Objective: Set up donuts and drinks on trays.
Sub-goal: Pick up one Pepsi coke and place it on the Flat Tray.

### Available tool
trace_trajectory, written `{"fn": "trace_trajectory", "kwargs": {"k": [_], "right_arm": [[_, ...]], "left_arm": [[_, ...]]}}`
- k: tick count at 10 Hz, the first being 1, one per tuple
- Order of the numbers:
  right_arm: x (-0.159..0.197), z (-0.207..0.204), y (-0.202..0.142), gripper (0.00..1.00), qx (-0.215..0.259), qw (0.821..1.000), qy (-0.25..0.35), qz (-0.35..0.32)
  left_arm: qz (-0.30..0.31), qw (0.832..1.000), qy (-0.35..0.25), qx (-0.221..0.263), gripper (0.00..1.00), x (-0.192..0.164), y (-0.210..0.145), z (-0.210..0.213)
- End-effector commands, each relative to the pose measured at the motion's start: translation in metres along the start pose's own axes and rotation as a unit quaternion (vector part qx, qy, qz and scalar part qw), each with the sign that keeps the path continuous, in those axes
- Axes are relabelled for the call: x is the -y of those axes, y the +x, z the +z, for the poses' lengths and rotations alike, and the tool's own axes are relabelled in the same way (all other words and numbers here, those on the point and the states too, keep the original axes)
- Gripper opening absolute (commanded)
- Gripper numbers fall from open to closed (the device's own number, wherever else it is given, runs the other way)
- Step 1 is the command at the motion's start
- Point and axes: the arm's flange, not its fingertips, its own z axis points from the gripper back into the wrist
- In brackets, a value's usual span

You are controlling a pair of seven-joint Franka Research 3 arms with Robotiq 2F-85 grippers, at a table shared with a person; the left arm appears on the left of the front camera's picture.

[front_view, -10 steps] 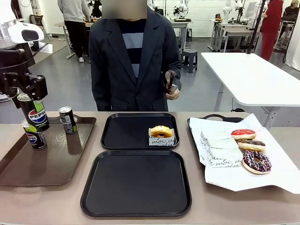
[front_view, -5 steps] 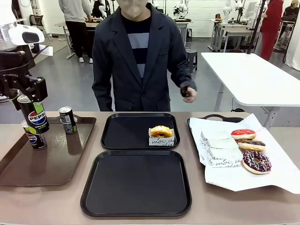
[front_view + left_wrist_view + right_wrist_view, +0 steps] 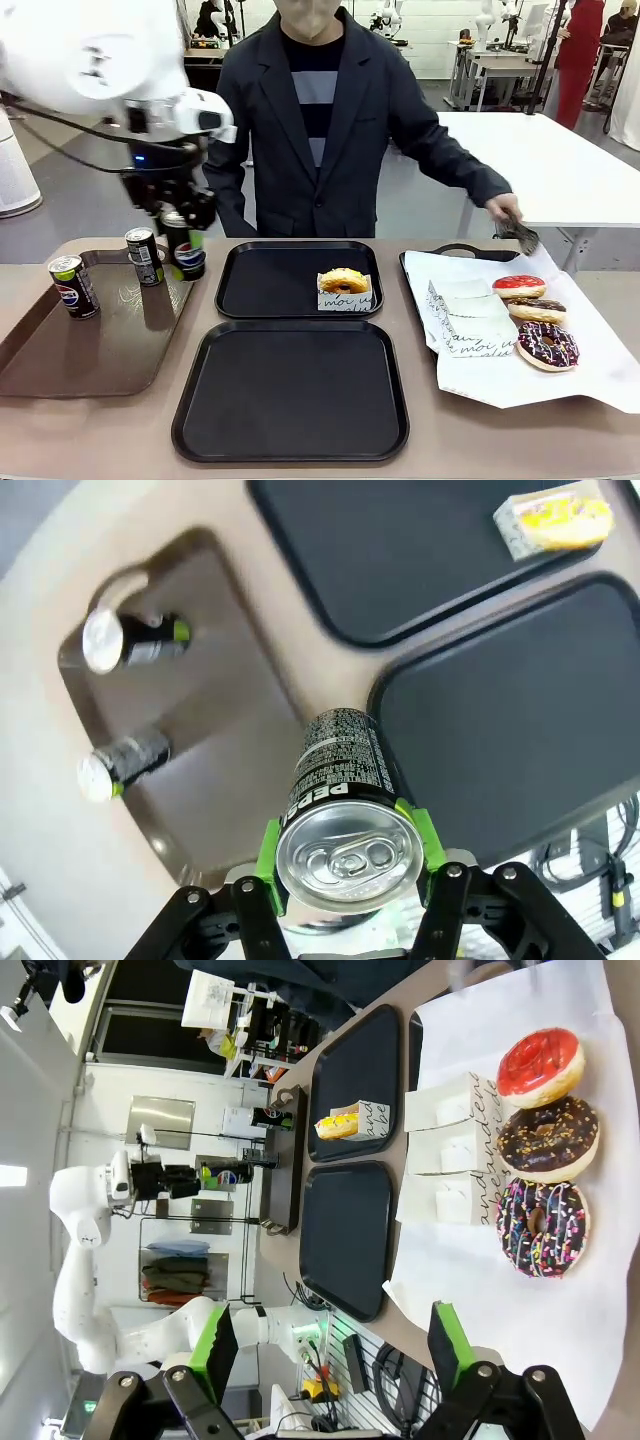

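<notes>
My left gripper point(image 3: 182, 230) is shut on a black Pepsi can point(image 3: 187, 256), held in the air over the right end of the brown tray point(image 3: 100, 350), just left of the far black tray point(image 3: 265, 280). In the left wrist view the can point(image 3: 345, 815) sits between the green pads point(image 3: 268, 855). The far tray carries one golden donut point(image 3: 344, 280) in a printed sleeve. The near black tray point(image 3: 292, 390) is bare. Two more cans point(image 3: 75, 287) point(image 3: 145, 256) stand on the brown tray. My right gripper point(image 3: 333, 1350) is open off to the side of the iced donuts point(image 3: 548, 1138).
At the right, white paper point(image 3: 560, 385) over a black tray holds a red-iced donut point(image 3: 519, 287), two chocolate ones point(image 3: 548, 345) and folded paper sleeves point(image 3: 470, 318). The person stands at the far side, a hand with tongs point(image 3: 515, 228) just above that paper's far edge.
My left arm has swung right with the can, from the brown tray's left end to its right end. The person's hand with the tongs has dropped toward the paper.
</notes>
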Motion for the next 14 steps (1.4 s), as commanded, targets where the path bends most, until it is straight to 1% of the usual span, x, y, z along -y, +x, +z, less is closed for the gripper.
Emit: {"fn": "trace_trajectory", "kwargs": {"k": [1,3,5,6,7,8,9,10,11,12,13,14], "right_arm": [[0.001,0.000,0.003,1.00,0.006,1.000,0.012,0.010],[0.001,0.000,0.003,1.00,0.006,1.000,0.012,0.010],[0.001,0.000,0.003,1.00,0.006,1.000,0.012,0.010],[0.001,0.000,0.003,1.00,0.006,1.000,0.012,0.010],[0.001,0.000,0.003,1.00,0.006,1.000,0.012,0.010],[0.001,0.000,0.003,1.00,0.006,1.000,0.012,0.010],[0.001,0.000,0.003,1.00,0.006,1.000,0.012,0.010],[0.001,0.000,0.003,1.00,0.006,1.000,0.012,0.010],[0.001,0.000,0.003,1.00,0.006,1.000,0.012,0.010],[0.001,0.000,0.003,1.00,0.006,1.000,0.012,0.010],[0.001,0.000,0.003,1.00,0.006,1.000,0.012,0.010],[0.001,0.000,0.003,1.00,0.006,1.000,0.012,0.010]], "left_arm": [[0.003,1.000,0.021,0.006,0.58,0.014,0.042,-0.005],[-0.003,1.000,0.026,-0.002,0.58,0.035,0.072,-0.029],[-0.002,1.000,0.010,0.002,0.58,0.046,0.091,-0.044],[0.001,1.000,-0.005,0.001,0.58,0.046,0.090,-0.041],[0.013,0.999,-0.007,-0.040,0.58,0.046,0.079,-0.034],[-0.016,1.000,0.001,-0.011,0.58,0.046,0.088,-0.056],[-0.016,1.000,0.001,-0.011,0.58,0.046,0.088,-0.056],[-0.012,1.000,-0.004,-0.022,0.58,0.048,0.087,-0.053],[-0.056,0.997,-0.038,-0.044,0.58,0.022,0.038,-0.030],[-0.051,0.997,-0.061,-0.010,0.58,-0.008,-0.015,-0.001],[-0.024,0.998,-0.059,0.014,0.58,-0.019,-0.051,0.007],[-0.019,0.998,-0.057,0.010,0.58,-0.025,-0.060,0.010]]}}
